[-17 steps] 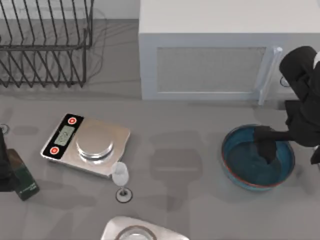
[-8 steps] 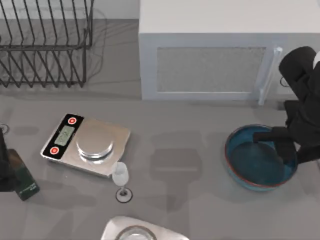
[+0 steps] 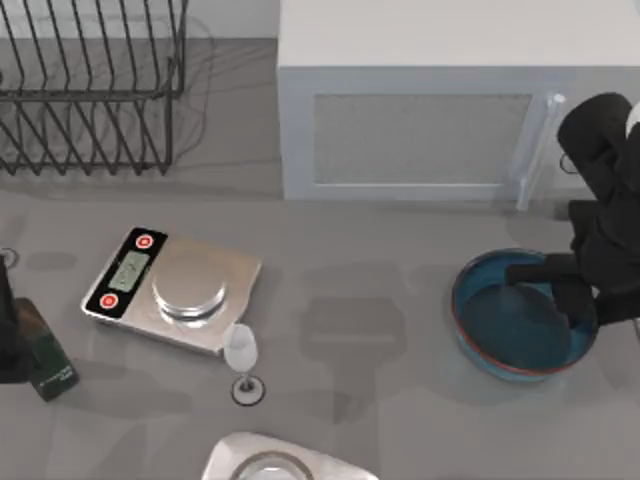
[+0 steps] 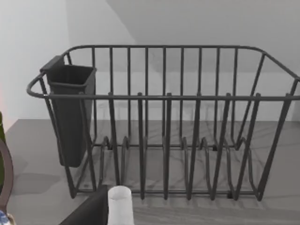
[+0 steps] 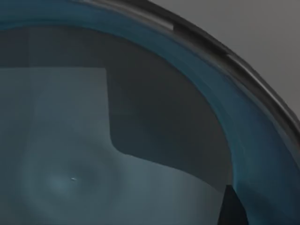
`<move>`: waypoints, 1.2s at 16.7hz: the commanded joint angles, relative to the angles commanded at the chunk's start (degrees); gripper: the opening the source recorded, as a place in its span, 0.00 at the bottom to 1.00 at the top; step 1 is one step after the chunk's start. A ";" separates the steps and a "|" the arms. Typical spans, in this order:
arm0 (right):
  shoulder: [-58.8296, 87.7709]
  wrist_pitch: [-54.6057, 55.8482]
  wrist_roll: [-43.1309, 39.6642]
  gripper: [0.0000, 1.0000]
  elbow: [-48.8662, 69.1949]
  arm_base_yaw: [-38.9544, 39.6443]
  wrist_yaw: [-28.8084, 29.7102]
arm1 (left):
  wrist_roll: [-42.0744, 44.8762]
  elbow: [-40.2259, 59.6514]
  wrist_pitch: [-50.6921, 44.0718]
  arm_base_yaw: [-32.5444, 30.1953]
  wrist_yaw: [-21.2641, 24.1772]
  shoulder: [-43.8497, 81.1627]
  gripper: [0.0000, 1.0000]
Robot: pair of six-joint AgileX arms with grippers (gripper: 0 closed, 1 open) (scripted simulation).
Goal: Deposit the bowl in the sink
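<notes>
Far left edge of bench [image 3: 350, 420]: left arm [image 3: 8, 330] parked beside a dark green bottle [image 3: 45, 355]; its jaws can't be made out. Its wrist view looks at the wire dish rack [image 4: 164, 122], which sits at the far-left corner of the bench with a dark cutlery cup [image 4: 70, 112] hung on one end. Left of centre: kitchen scale [image 3: 172, 290], a wine glass [image 3: 241, 352] just beside its near corner. Near edge, middle: pale appliance with a round metal plate, cut off by the frame. Far side, centre to right: white cabinet [image 3: 430, 120] with a bar handle. Right edge of bench: bowl [image 3: 520, 315], upright, resting on the surface. Right gripper [image 3: 560, 285] is over the bowl's right wall, one finger inside the basin; right wrist view is close on the teal interior and rim [image 5: 243, 117]. Whether the jaws are pinched on the rim or still apart, cannot tell. Judgement: step in hand is taking hold of the bowl at its rim, transport not begun. To do it well, seat the wall deep between the jaws before closing, lift level, and lower over the sink before letting go.
</notes>
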 joint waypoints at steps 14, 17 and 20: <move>-5.66 -29.27 -3.07 0.00 20.12 -2.12 -0.73 | 0.00 0.00 0.00 0.00 0.00 0.00 1.00; -6.69 -32.97 -0.99 0.00 25.49 -0.93 -0.13 | 0.00 0.00 0.00 0.00 0.00 0.00 1.00; -7.12 -33.45 -0.42 0.00 26.45 -0.35 0.03 | 0.00 0.00 0.00 0.00 0.00 0.00 1.00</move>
